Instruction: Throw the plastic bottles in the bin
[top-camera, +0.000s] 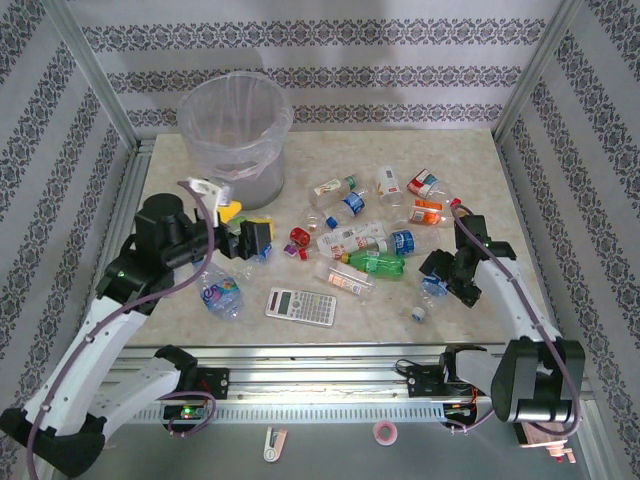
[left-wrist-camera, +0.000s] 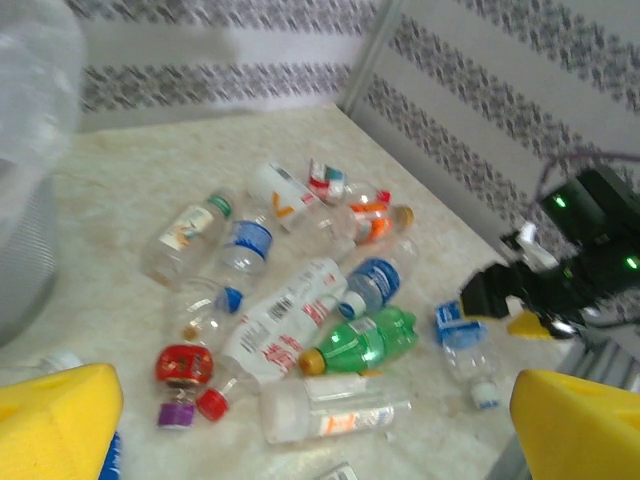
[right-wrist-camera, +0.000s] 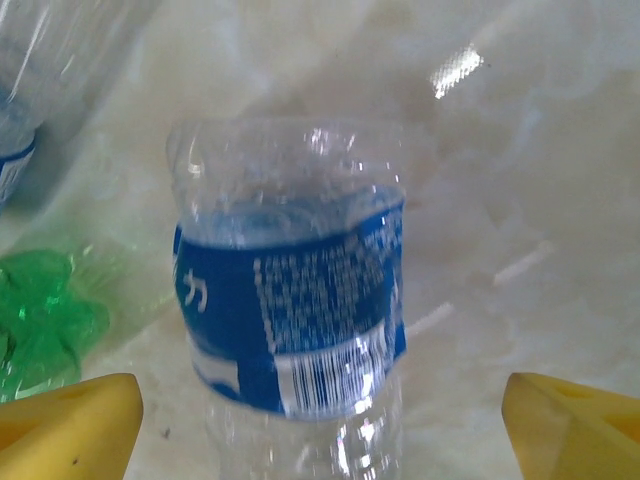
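Two sets of fingers are seen spread apart, with nothing gripped. Nearest, a blue-labelled bottle (right-wrist-camera: 290, 320) is framed between the right fingers (right-wrist-camera: 70, 425), touched by neither; it is judged to be lined up for a grasp. The left fingers (left-wrist-camera: 60, 420) are held released above the table (top-camera: 470, 160), aimed at the scattered plastic bottles (left-wrist-camera: 300, 320) toward three o'clock. Farthest, at eleven o'clock, the bin (top-camera: 235, 125) is stood awaiting them.

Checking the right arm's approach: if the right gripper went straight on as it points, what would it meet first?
Most likely the blue-labelled clear bottle, lying centred ahead of the right gripper between its open yellow fingers. How close it is I cannot tell.
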